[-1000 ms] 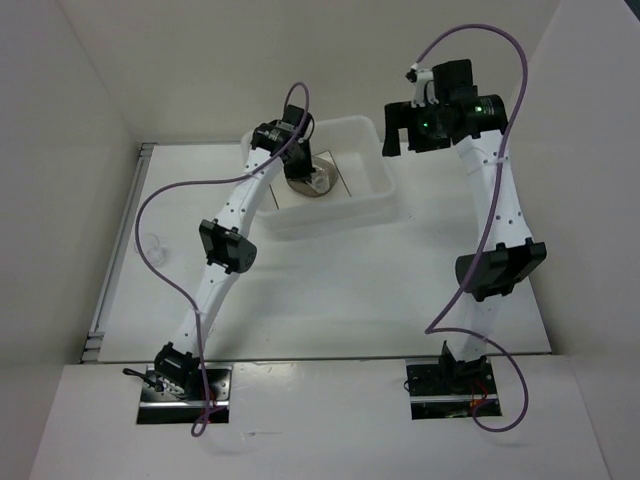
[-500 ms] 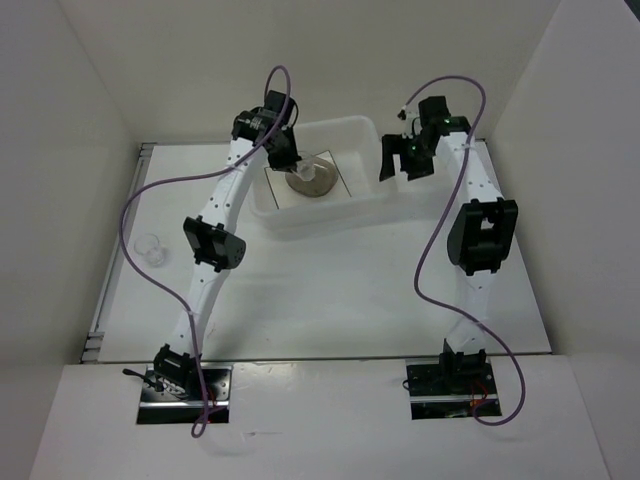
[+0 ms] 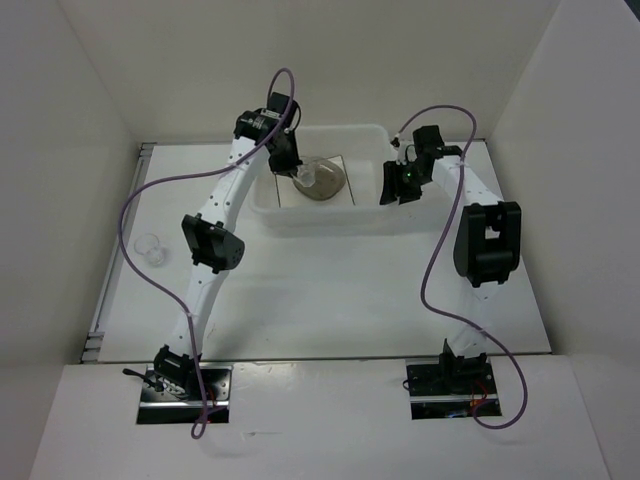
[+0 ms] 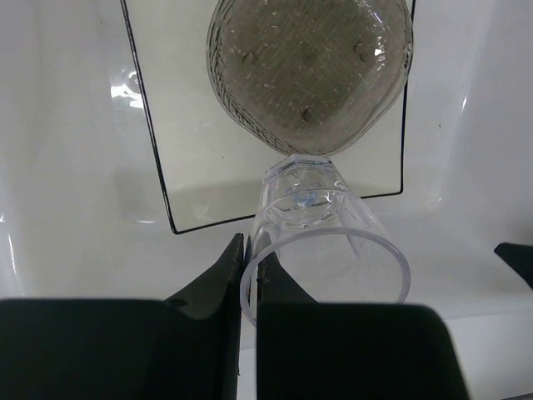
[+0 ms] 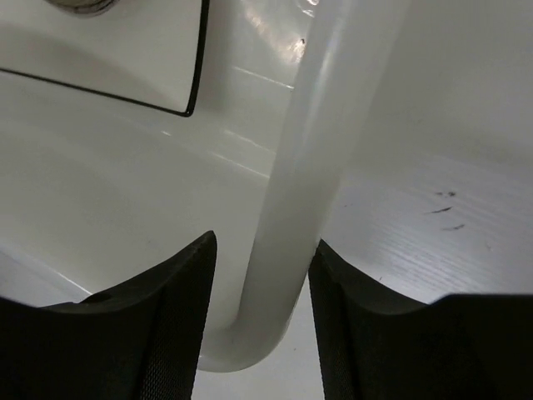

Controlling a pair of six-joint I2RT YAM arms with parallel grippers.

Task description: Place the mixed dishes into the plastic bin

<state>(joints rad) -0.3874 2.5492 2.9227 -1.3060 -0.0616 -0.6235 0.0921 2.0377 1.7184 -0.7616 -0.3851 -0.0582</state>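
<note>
On your white surface (image 3: pixel 330 290), the plastic bin (image 3: pixel 330 217) holds the square plate (image 4: pixel 208 167) with a speckled dish (image 4: pixel 308 67) on it. Your left claw (image 4: pixel 250 254) pinches the clear cup (image 4: pixel 321 242) by its rim over the plate. Your right claw (image 5: pixel 262 250) straddles the bin's right rim, jaws apart.

my left arm reaches forward, its gripper (image 4: pixel 250 250) pinched tight on the clear cup (image 4: pixel 308 200). my right gripper (image 5: pixel 262 250) points down, fingers (image 5: pixel 166 317) apart astride the plastic bin (image 5: pixel 291 167) rim; whether they touch it i cannot tell.
</note>
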